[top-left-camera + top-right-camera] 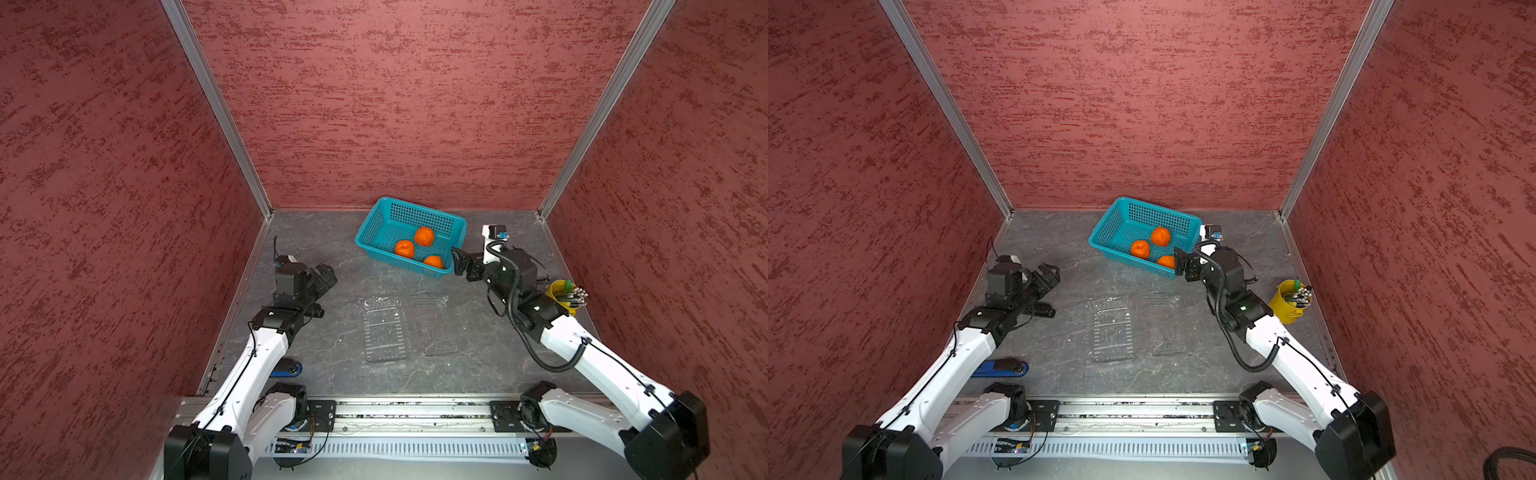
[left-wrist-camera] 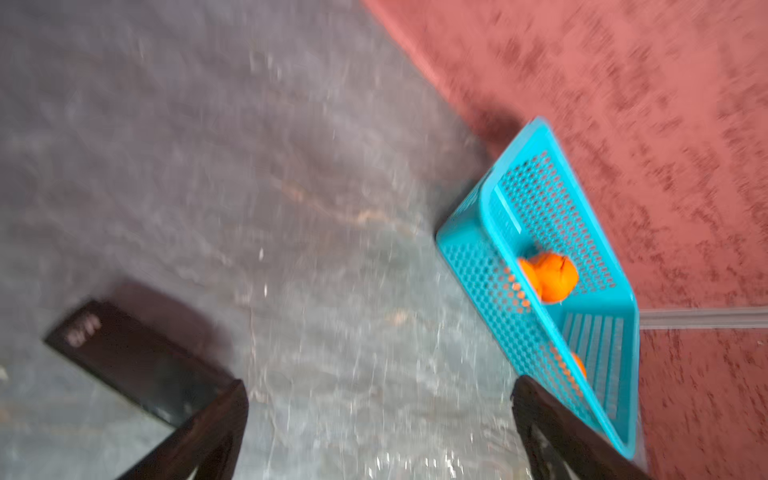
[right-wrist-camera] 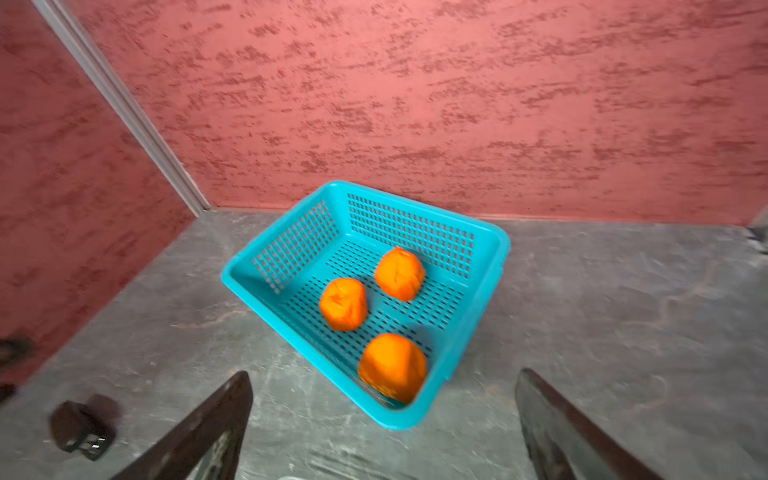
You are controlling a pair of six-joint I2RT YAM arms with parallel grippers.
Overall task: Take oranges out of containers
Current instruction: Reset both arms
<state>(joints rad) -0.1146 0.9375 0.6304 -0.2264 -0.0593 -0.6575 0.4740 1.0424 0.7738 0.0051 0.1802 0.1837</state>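
Red walls (image 1: 395,104) are enclosing a grey table (image 1: 328,349), and a teal basket (image 1: 370,227) is sitting at its far side, near the back wall. Three oranges (image 1: 424,236) are lying inside the basket, apart from one another, the nearest one resting against the basket's near wall. A clear tray (image 1: 384,332) is lying mid-table, well apart from the basket, and a clear lid (image 1: 436,326) is lying just beside it, toward the right arm. The right gripper (image 1: 460,261) is hovering well above and short of the basket's near right corner, its jaws spread wide and gripping nothing. The left gripper (image 1: 326,275) is hanging over the table's left side, well apart from the basket, jaws likewise spread and gripping nothing. A yellow cup (image 1: 557,297) of pens is standing by the right arm.
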